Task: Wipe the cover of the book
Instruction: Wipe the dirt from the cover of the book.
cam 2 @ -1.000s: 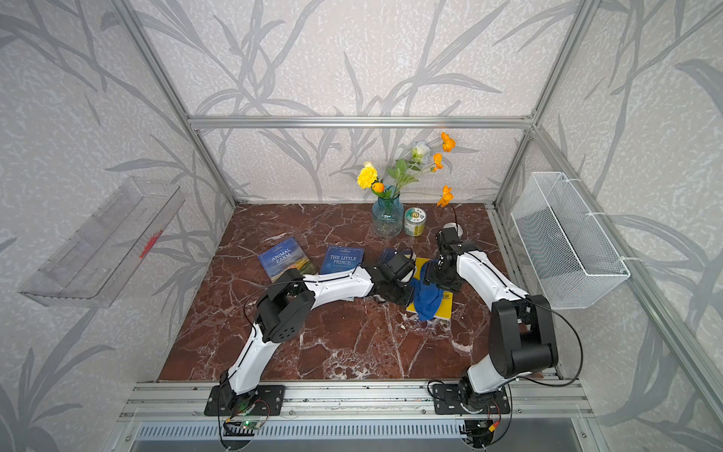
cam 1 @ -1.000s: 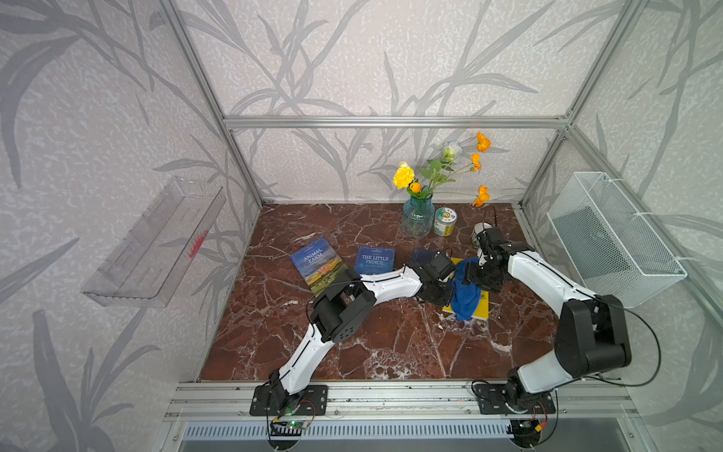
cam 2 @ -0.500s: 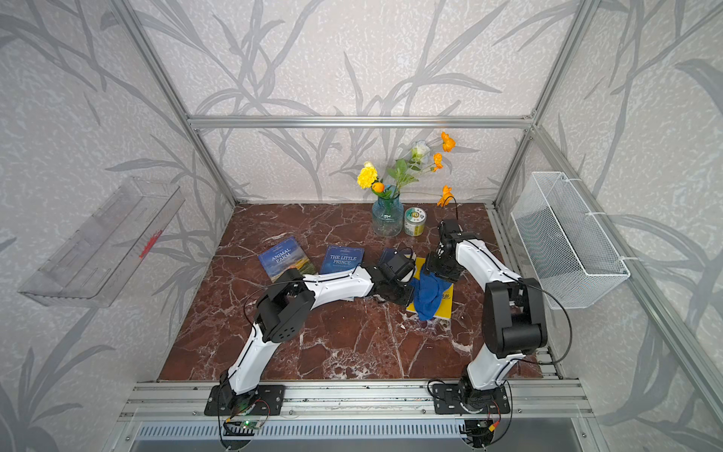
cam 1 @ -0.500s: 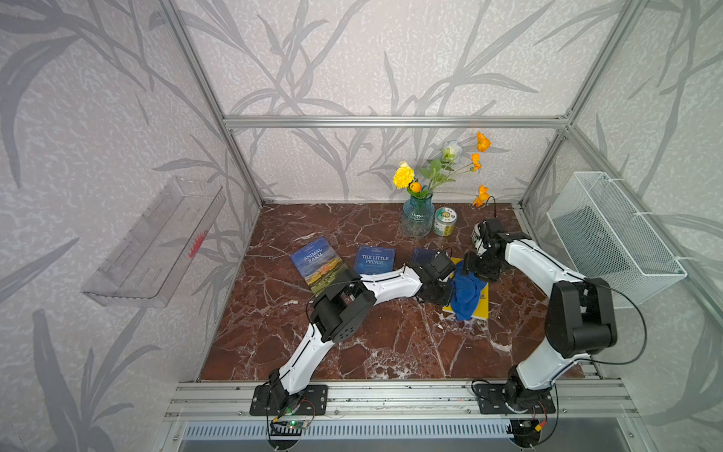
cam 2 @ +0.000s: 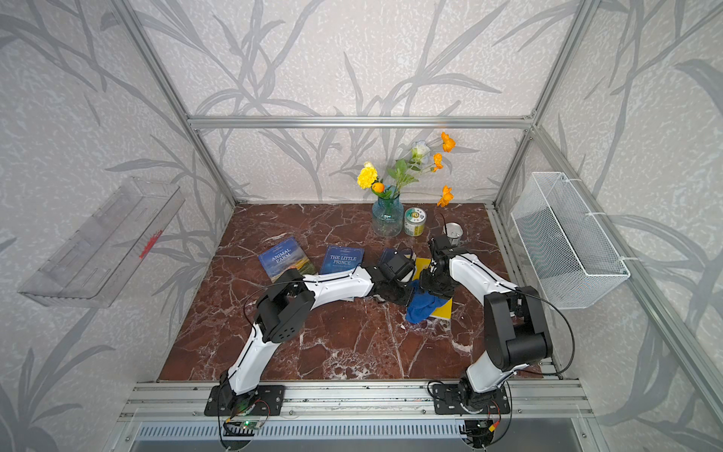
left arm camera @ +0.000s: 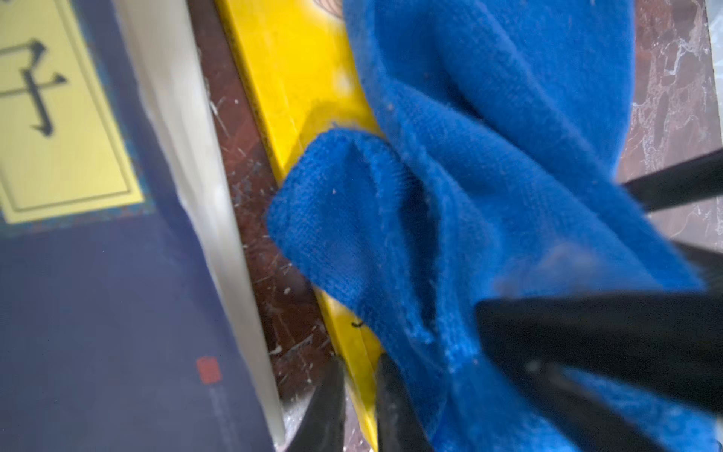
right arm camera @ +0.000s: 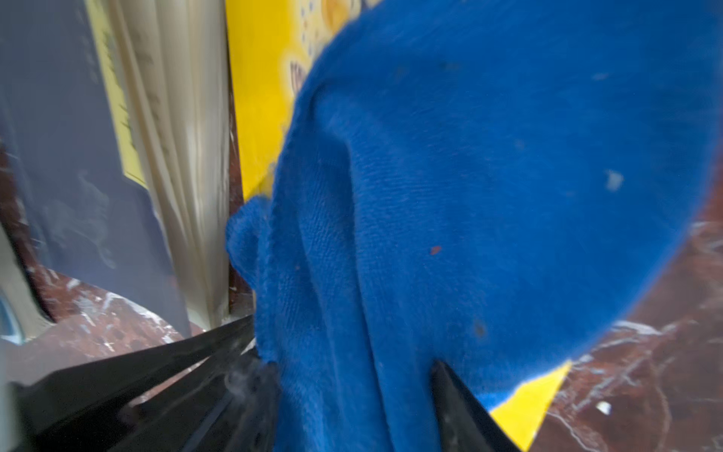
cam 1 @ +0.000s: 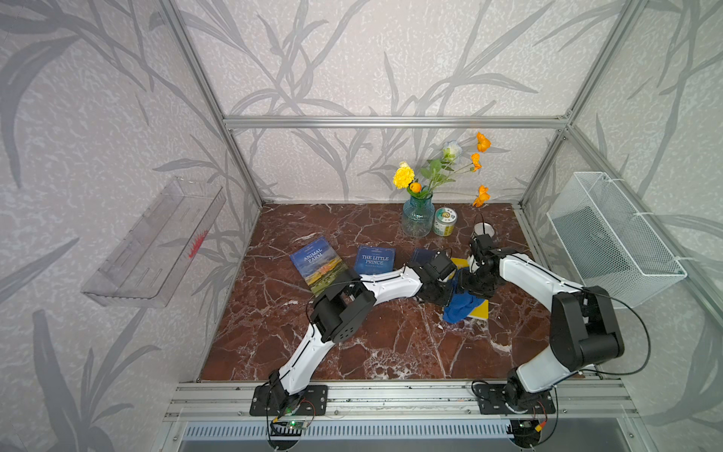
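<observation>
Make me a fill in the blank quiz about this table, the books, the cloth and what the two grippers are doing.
1. The cloth bunched on the yellow book is ___.
2. Between Animal Farm and the navy book lies The Little ___.
3. The left gripper pinches the yellow book's edge; the right gripper grips the ___.
4. The glass vase holds ___.
Missing words: blue; Prince; cloth; flowers.

Fuzzy blue cloth (left arm camera: 489, 156), glossy yellow book cover (left arm camera: 289, 78), polished marble tabletop (cam 1: 352, 332)
</observation>
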Controlling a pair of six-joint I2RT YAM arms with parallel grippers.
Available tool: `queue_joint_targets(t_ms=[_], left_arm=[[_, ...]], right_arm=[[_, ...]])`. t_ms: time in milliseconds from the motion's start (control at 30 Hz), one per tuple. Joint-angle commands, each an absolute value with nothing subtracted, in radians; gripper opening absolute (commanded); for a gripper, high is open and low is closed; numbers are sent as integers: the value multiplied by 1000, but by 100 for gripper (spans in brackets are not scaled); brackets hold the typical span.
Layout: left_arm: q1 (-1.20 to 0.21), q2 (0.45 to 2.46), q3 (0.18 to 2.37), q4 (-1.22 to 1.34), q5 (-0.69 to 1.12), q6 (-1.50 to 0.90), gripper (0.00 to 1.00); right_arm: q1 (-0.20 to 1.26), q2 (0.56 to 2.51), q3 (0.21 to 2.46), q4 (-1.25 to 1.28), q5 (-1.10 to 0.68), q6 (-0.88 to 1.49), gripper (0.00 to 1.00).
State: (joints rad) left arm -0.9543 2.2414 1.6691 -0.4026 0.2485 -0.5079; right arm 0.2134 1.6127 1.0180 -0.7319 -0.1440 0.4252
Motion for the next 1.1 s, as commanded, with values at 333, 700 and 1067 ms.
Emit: queue_joint_targets(t_ms=[333,700,1067], left_arm=[[-963,2290,1646,-555,216,-492,16],[-963,2289,1646,-560,207,-489,16],[-963,2288,1645,-556,213,-491,15]], right_arm=[[215,1855,1117,-782,11,451,12],[145,2011,1339,-839,33,456,6],[189,2014,1284,-793,31,453,7]])
